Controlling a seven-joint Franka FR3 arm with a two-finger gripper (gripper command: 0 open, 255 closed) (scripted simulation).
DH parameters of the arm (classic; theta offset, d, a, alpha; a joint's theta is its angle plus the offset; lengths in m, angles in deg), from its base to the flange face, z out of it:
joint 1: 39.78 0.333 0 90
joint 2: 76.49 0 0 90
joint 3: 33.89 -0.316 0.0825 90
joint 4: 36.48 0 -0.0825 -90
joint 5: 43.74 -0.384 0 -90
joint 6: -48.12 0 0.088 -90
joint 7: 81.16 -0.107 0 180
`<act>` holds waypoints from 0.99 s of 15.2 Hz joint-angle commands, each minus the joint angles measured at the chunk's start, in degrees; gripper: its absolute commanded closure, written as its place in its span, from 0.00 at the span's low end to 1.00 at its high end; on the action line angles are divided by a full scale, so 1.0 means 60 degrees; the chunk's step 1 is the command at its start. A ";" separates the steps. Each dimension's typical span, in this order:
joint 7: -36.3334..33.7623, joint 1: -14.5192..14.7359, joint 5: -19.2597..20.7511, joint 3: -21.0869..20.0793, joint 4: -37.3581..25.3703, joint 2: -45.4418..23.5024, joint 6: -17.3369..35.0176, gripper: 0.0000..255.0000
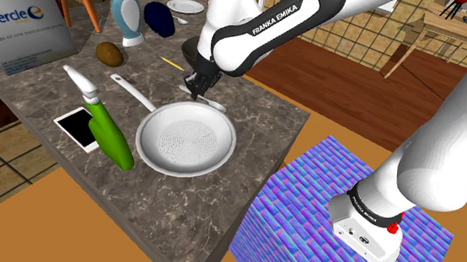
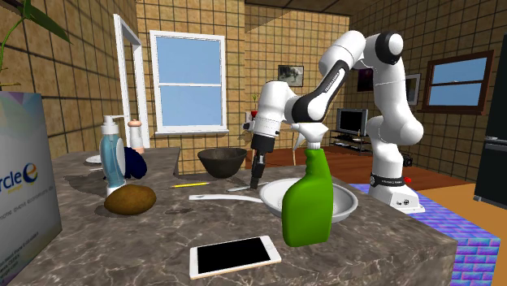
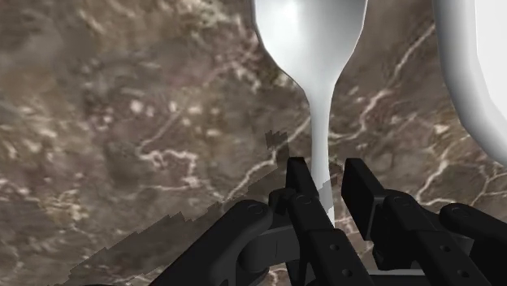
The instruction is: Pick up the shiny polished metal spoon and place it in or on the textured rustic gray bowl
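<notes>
Gripper (image 3: pixel 329 177) fingers (image 3: pixel 302 191) are sitting nearest the wrist camera, standing narrowly apart and straddling the handle of the pale spoon (image 3: pixel 313 45). A sliver of counter is showing between the handle and one finger, so nothing is being held. Spoon is lying flat on the marble counter (image 1: pixel 218 205), just beside the rim of the white pan (image 1: pixel 224 127). Dark bowl (image 2: pixel 222 161) is sitting behind the gripper in the second exterior view, with bare counter lying around it. Counter edge is running close past the pan, toward the blue brick-patterned stand (image 1: pixel 336 209). Green spray bottle (image 1: pixel 109 138) and phone (image 2: pixel 236 256) are crowding the pan's other side. Arm (image 1: pixel 273 19) is showing "FRANKA EMIKA"; box (image 1: pixel 28 27) is showing "cercle".
</notes>
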State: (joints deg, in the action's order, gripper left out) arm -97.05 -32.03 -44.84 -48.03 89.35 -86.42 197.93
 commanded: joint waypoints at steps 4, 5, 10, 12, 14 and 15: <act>0.0000 0.0000 0.0000 0.0000 0.0000 0.0000 0.0000 1.00; 0.0000 0.0000 0.0000 0.0000 0.0000 0.0000 0.0000 1.00; 0.0062 -0.0032 -0.0117 -0.0033 -0.0147 0.0338 -0.0476 1.00; 0.0088 -0.0045 -0.0169 -0.0044 -0.0233 0.0498 -0.0717 1.00; 0.0111 -0.0055 -0.0217 -0.0052 -0.0327 0.0650 -0.0960 1.00; 0.0122 -0.0060 -0.0240 -0.0054 -0.0378 0.0723 -0.1082 1.00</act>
State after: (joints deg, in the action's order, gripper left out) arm -96.46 -32.33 -46.09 -48.34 87.37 -82.58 192.23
